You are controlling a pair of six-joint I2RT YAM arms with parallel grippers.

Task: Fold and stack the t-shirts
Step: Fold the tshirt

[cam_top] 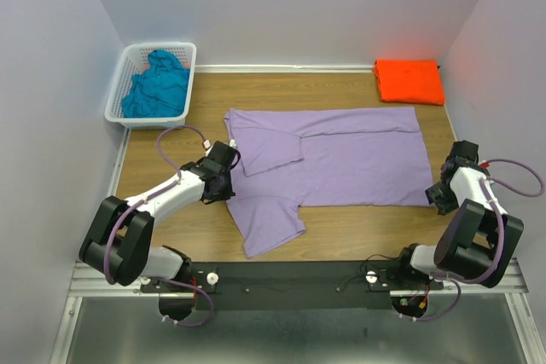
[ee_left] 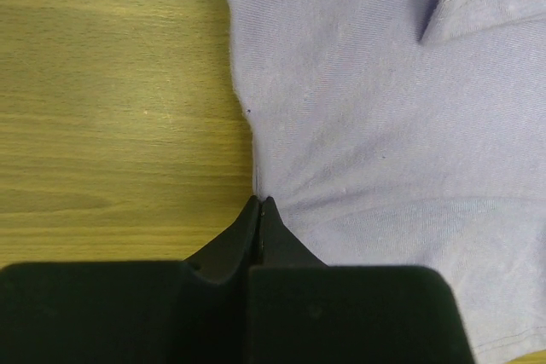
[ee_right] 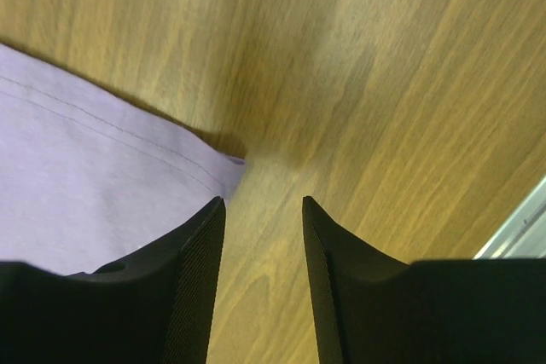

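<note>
Left gripper [ee_left: 260, 204] is pinched shut on the purple shirt's [cam_top: 358, 159] left edge, mid-table; puckers run to its tips, so that grip looks sound. Right gripper [ee_right: 263, 204] stands apart over bare table [ee_right: 384, 83], with the hem corner [ee_right: 223, 164] just outside one finger. Slide over that corner before you close, then lift both ends together.

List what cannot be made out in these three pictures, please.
Left wrist view: whether the shut left claw pinches the lavender t-shirt; its own tips cover the spot.
Top view: lower part of the teal t-shirt, hidden by the white basket walls.
Top view: the orange t-shirt's sleeves, hidden inside its folds.
Right wrist view: the lavender t-shirt's sleeves, out of frame.
</note>
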